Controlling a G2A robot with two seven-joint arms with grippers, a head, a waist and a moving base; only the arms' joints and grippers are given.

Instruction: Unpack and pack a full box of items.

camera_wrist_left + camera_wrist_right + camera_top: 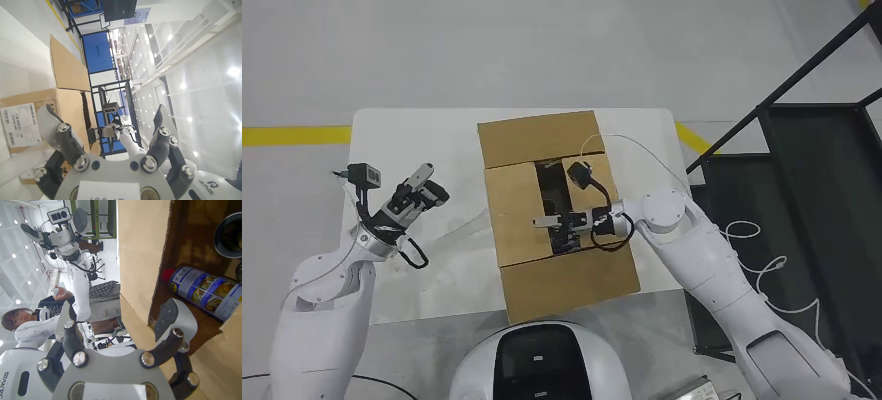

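Right gripper [117, 311] spread, straddling box flap [136, 256], likely to fold it back off spray can [204, 291]; left gripper [103, 111] splayed, empty, parked aside

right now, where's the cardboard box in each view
Top view: cardboard box on the white table, flaps parted, right hand over the opening.
Left wrist view: box with its labelled side toward the camera, one flap raised, right hand at the opening.
Right wrist view: box flap seen between the right hand's fingers; a spray can lies inside.
Shared landmark: the dark opening between the flaps.
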